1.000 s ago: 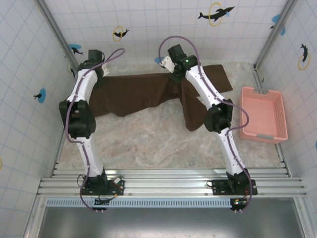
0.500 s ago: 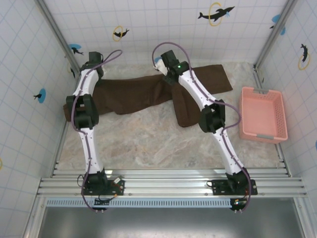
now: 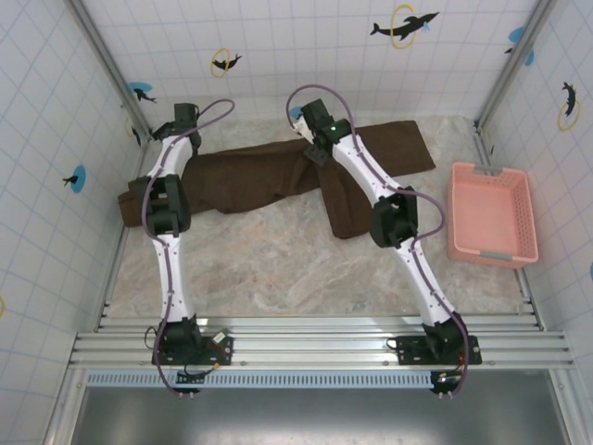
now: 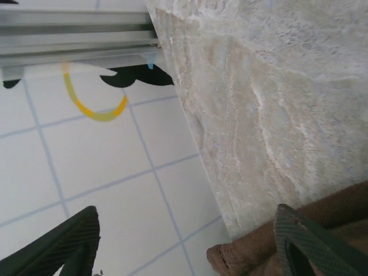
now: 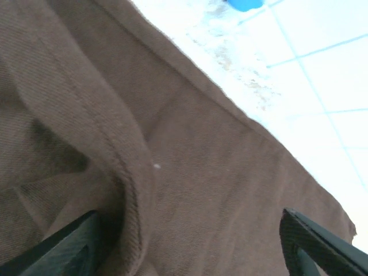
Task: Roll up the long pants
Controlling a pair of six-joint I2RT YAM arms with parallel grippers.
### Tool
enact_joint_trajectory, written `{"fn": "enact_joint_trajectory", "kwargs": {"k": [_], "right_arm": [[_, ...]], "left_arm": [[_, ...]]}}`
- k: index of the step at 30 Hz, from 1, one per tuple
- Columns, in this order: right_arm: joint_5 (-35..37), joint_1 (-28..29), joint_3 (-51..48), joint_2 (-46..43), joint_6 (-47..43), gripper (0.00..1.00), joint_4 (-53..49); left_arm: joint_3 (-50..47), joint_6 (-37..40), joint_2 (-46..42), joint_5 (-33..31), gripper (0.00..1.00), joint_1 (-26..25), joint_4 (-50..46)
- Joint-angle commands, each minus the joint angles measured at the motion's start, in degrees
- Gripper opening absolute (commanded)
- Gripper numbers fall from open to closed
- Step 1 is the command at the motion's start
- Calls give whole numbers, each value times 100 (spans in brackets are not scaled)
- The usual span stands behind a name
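Two grippers, top view: left gripper (image 3: 185,125) and right gripper (image 3: 308,139) both sit close to the far wall (image 3: 306,56); jaws are hard to read from here.
Long pants, top view: long pants (image 3: 250,176) lie spread on the table (image 3: 278,269) along the foot of the far wall, with one leg kinked away from it.
Left wrist: left gripper (image 4: 184,241) jaws apart, holding nothing. Pants end (image 4: 253,253) lies beside one finger; left wall (image 4: 86,172) is just beyond the table edge (image 4: 259,86).
Right wrist: right gripper (image 5: 192,241) jaws apart over a raised fold in the pants (image 5: 190,161); the hem runs beside the far wall (image 5: 322,86).
Step, my read: regrasp to start the roll.
Doing it well: lay the kinked leg parallel to the far wall first. Then pinch one end with both grippers level and roll tight with even tension.
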Motion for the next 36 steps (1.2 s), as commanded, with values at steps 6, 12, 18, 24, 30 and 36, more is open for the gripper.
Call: {"fn": "enact_joint_trajectory", "kwargs": {"k": [6,12,18,24,30,36], "right_arm": [[-388,-456,-1157,-1696,969,88,-817],[-902,-356,-3211,-2841,1373,86,-1085],[-1555,-253,-4114,-3327,1479,84,-1115],[-2039,181,-5557,-3873,1607,78,-790],[-2066,564,-6935,-4361,1624,73,-280],[-1934,687,-7407,-4341,1416,71,-58]], "left_arm": [[-1405,-1417,-2025,-243,97,-737,-319],[-2410,-2969,-2554,184,98,-1341,-1099],[-2290,-4045,-2127,734,98,-1962,-1745],[-1765,-5046,-1521,1266,97,-2047,-2275],[-1330,-5345,-1265,1556,98,-2098,-2443],[-1263,-5436,-1122,1630,98,-2102,-2549]]}}
